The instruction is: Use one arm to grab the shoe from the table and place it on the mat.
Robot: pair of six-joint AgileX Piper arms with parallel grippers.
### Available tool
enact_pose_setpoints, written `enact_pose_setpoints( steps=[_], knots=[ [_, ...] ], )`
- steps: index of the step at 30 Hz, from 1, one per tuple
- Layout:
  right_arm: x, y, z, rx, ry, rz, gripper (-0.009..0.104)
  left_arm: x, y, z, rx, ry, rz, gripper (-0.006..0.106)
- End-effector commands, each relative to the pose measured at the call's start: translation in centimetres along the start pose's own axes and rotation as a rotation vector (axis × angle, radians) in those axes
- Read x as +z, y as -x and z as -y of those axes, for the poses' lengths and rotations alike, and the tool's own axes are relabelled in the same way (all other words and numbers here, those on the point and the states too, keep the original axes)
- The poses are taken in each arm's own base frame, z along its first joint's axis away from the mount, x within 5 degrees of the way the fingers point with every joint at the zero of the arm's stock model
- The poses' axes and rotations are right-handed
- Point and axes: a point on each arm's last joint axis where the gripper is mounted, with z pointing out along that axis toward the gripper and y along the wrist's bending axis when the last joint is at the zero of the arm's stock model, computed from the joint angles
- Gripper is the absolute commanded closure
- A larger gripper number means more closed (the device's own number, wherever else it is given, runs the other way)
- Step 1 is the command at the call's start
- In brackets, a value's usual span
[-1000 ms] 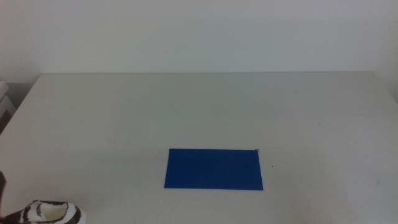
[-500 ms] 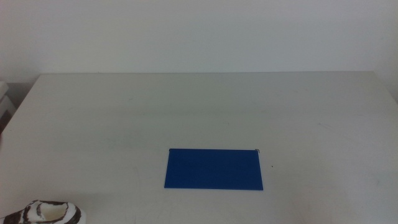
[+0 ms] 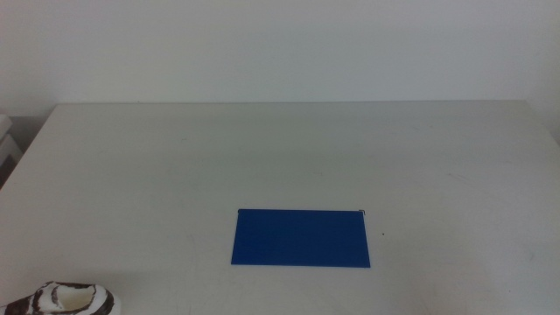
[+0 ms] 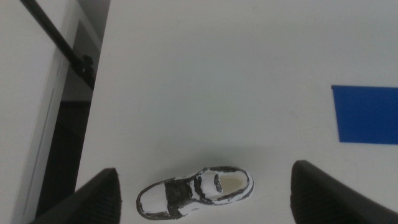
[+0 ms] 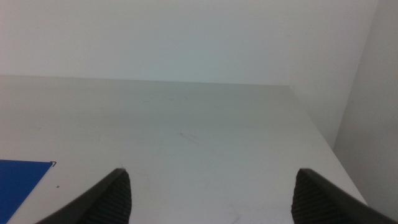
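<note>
Table [image 3: 175, 166]: off-white and matte, filling most of the middle view; near edge cut off by the frame; left edge in sight in the left wrist view, with a dark gap and a white panel beyond it.

Mat [image 3: 301, 237]: flat deep-blue rectangle toward the table's near edge, a little right of centre; whole in the middle view, only one end in the left wrist view [image 4: 367, 114], only a corner in the right wrist view [image 5: 22, 180].

Shoe [image 4: 196, 192]: white sneaker with black panels, upright on its sole at the table's near-left corner, close to the left edge; well apart from the mat. In the middle view [image 3: 72, 299] cut off by the bottom of the frame, only the collar and pale lining visible.

Left gripper [image 4: 202, 196]: above the table's near-left corner, looking down; jaws spread wide, only the two dark tips in sight, the rest cut off. Shoe between the two jaws as seen by the wrist camera, lengthwise across the gap, touching neither. Height over the shoe hard to judge.

Right gripper [image 5: 211, 194]: over the table's right part, jaws spread wide, nothing between them; out of the middle view.

Thin black rod [image 4: 59, 42]: beyond the table's left edge, slanted; nature unclear.
</note>
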Motion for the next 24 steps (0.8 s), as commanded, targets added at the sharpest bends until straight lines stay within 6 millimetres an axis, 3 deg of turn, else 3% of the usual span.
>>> enact_pose_setpoints(
  steps=[1, 14, 19, 24],
  knots=[
    [-0.3, 1.1, 0.1, -0.021, -0.012, 0.109, 0.029, -0.9, 1.4, 0.1, -0.006, -0.010, 0.006, 0.007],
    [-0.3, 1.1, 0.1, -0.021, -0.012, 0.109, 0.029, -1.3, 1.7, 0.1, 0.007, -0.013, -0.033, 0.007],
    [-0.3, 1.1, 0.1, -0.021, -0.012, 0.109, 0.029, -0.9, 1.9, 0.2, 0.167, -0.027, -0.041, 0.007],
    [-0.3, 1.1, 0.1, -0.021, -0.012, 0.109, 0.029, 0.6, 2.6, 0.4, 0.313, -0.072, -0.085, 0.007]
  ],
)
